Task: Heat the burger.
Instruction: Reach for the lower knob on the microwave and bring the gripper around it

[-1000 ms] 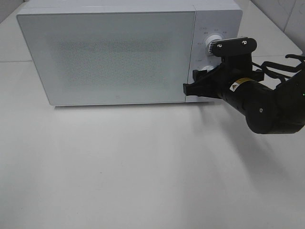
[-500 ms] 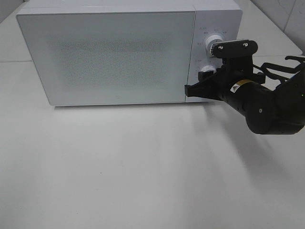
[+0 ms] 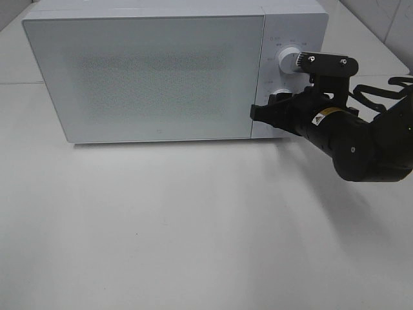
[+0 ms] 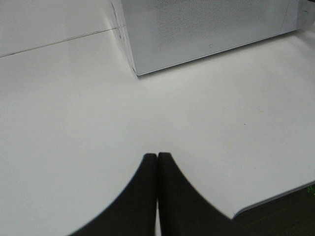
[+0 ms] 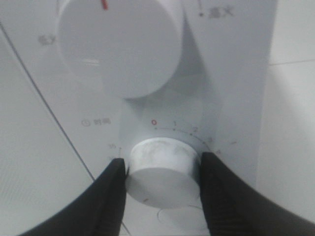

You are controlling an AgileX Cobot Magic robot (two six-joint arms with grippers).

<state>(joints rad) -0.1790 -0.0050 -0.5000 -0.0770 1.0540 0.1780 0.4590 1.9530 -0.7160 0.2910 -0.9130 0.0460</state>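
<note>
I count one microwave (image 3: pixel 148 77), its door shut, carrying two dials: an upper dial (image 3: pixel 286 60) and a lower dial (image 5: pixel 160 152). Where the burger is I cannot tell. My right hand (image 5: pixel 163 166) reaches in roughly level from the right and is clamped on both sides of the lower dial. My left hand (image 4: pixel 157 158) hovers closed, tips touching, over the wide tabletop (image 3: pixel 193 226) on the microwave's near side.

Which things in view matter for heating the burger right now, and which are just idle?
In play: microwave, door shut; timer knob, gripped by the right hand.
Idle: upper knob; left hand, shut over the table.
No burger in view.
</note>
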